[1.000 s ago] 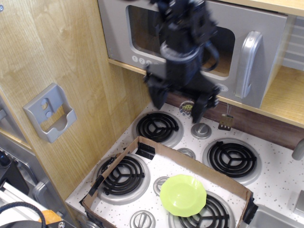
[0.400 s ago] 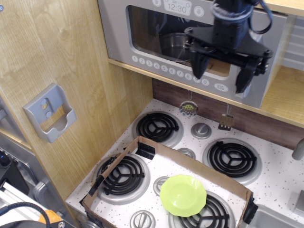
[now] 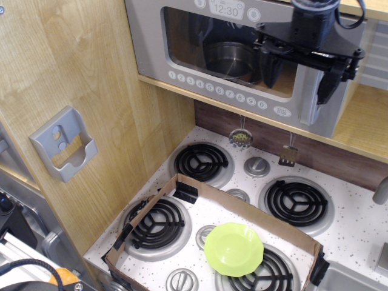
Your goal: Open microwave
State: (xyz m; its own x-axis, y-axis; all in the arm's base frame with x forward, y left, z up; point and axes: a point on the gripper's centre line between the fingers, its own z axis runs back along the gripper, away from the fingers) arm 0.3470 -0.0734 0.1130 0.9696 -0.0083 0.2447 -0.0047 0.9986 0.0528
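Observation:
The grey toy microwave (image 3: 182, 36) sits on a wooden shelf at the top, door shut. Through its window a metal pot (image 3: 229, 59) shows. A row of round white number buttons (image 3: 218, 91) runs below the window and the clock display (image 3: 225, 9) reads 12:30. Its vertical silver handle (image 3: 309, 97) is at the door's right side. My black gripper (image 3: 298, 77) is open in front of the door, fingers pointing down. Its left finger (image 3: 270, 70) is over the window. Its right finger (image 3: 331, 82) is just right of the handle's top, so the handle lies between the fingers.
Below is a toy stove top (image 3: 364, 224) with black coil burners (image 3: 200, 162). A cardboard tray (image 3: 254, 209) holds a lime green plate (image 3: 233, 249). A grey wall bracket (image 3: 62, 143) hangs on the wooden side panel at left. Small utensils (image 3: 241, 138) hang under the shelf.
My gripper rose from above the stove to the microwave door, then moved right, so its open fingers now straddle the handle's upper part.

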